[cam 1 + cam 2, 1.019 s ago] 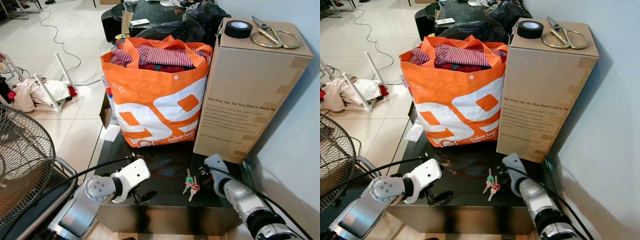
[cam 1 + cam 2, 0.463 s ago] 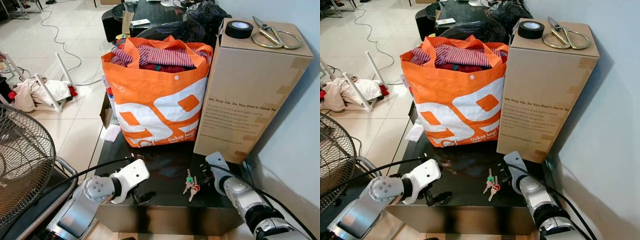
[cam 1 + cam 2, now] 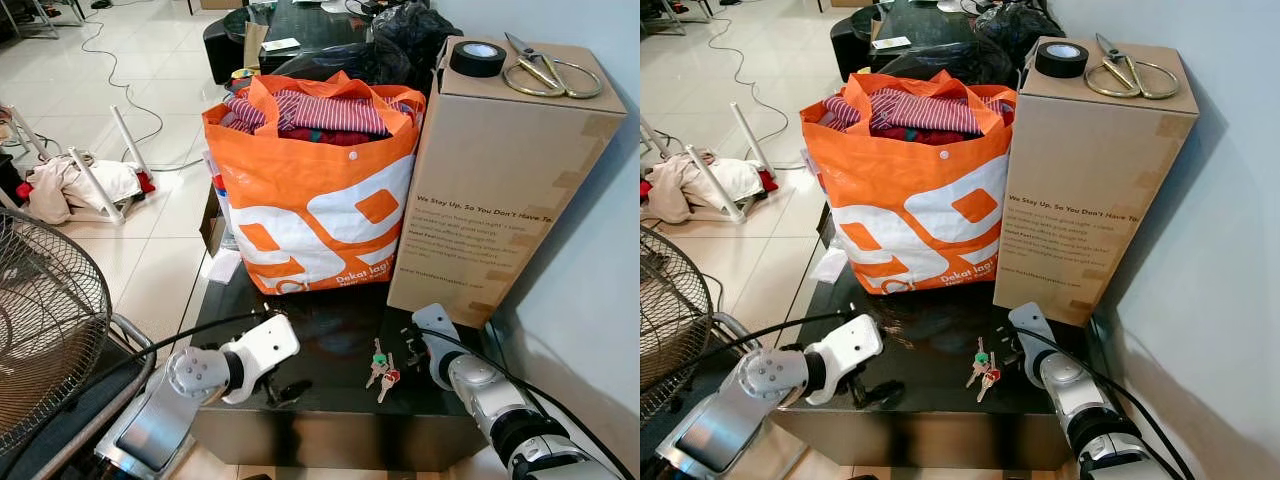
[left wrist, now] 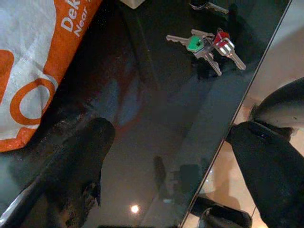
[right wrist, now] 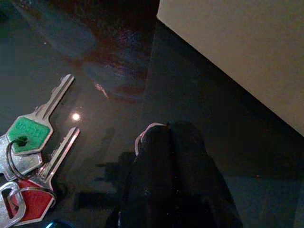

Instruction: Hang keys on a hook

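A bunch of keys (image 3: 381,367) with green and red heads lies flat on the black glass table (image 3: 330,325), near its front edge. My right gripper (image 3: 413,346) rests low on the table just right of the keys, between them and the cardboard box. In the right wrist view its fingers (image 5: 166,180) are pressed together, shut on nothing, with the keys (image 5: 28,156) beside the tips. My left gripper (image 3: 283,390) is at the table's front edge, left of the keys. It stands open: one finger (image 4: 80,156) is over the glass, the other beyond the edge.
An orange shopping bag (image 3: 310,200) full of clothes stands behind the keys. To its right is a tall cardboard box (image 3: 500,180) with a tape roll (image 3: 476,57) and scissors (image 3: 545,72) on top. A wall runs along the right. A fan (image 3: 45,320) stands at the left.
My right gripper has crept slightly forward beside the keys. The left arm has shifted only a little. The keys have not moved.
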You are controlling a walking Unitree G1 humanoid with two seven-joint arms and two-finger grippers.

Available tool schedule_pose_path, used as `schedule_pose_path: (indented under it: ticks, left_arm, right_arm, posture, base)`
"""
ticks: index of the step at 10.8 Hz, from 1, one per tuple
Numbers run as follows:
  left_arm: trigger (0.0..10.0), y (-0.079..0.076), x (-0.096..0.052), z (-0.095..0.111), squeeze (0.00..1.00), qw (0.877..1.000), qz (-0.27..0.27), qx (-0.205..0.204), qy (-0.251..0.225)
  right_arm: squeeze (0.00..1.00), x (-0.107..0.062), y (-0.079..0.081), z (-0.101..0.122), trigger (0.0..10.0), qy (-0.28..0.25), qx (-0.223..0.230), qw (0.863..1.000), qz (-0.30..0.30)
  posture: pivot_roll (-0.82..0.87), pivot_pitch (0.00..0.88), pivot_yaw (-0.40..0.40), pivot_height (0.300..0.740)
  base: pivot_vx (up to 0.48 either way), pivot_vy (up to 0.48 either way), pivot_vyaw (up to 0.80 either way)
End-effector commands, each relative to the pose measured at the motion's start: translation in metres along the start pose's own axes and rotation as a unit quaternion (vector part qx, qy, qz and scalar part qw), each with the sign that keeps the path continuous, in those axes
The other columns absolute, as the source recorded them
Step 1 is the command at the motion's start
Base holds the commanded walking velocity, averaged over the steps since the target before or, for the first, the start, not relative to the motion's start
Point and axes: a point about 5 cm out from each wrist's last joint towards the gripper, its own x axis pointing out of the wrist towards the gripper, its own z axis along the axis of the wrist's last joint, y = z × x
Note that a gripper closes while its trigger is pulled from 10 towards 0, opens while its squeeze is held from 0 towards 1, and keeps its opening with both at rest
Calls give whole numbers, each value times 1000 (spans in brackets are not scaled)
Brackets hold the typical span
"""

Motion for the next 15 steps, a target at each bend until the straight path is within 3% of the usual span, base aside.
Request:
schedule_pose_path:
  ticks: [1,2,5,7,8,9,10,11,12,15]
  left_arm:
    - [10000,2,-1,0,0,1000,0,3,3]
    - [10000,2,-1,0,0,1000,0,3,3]
    - [10000,12,-4,3,0,998,45,-19,-26]
    - [10000,34,-11,16,24,985,135,-63,-91]
    - [10000,47,-14,26,8,971,179,-91,-127]
    - [10000,52,-12,28,0,969,192,-90,-126]
    - [10000,44,-3,24,0,981,161,-53,-96]
    - [10000,32,6,9,0,992,119,-12,-37]
    - [10000,24,7,-1,0,996,90,-11,-10]
    - [10000,12,7,-4,0,998,61,-3,-5]
  right_arm:
    - [0,0,-2,3,2157,-4,5,1000,-1]
    - [0,0,-1,3,0,-5,8,1000,-1]
    - [0,-11,-15,19,0,-82,57,995,7]
    - [0,-34,-24,29,0,-158,81,984,28]
    - [0,-51,-26,37,0,-196,91,976,41]
    - [0,-56,-24,40,549,-195,63,978,35]
    - [0,-48,-23,37,10000,-154,46,987,7]
    - [1000,-34,-20,28,10000,-94,52,994,-3]
    - [1000,-27,-12,26,10000,-71,58,996,11]
    - [1000,-11,-4,18,10000,-30,39,999,5]
  posture:
    - [-101,0,56,740]
    - [-99,0,54,740]
    - [-97,0,60,740]
    - [-99,0,71,740]
    - [-104,0,83,740]
    - [-113,0,94,740]
    - [-111,0,94,740]
    - [-109,0,90,740]
    - [-110,0,85,740]
    - [-105,0,51,740]
  base:
    - [0,0,0]
    - [0,0,0]
    - [0,0,0]
    - [0,0,0]
    - [0,0,0]
    - [0,0,0]
    - [0,0,0]
    - [0,0,0]
    - [0,0,0]
    - [0,0,0]
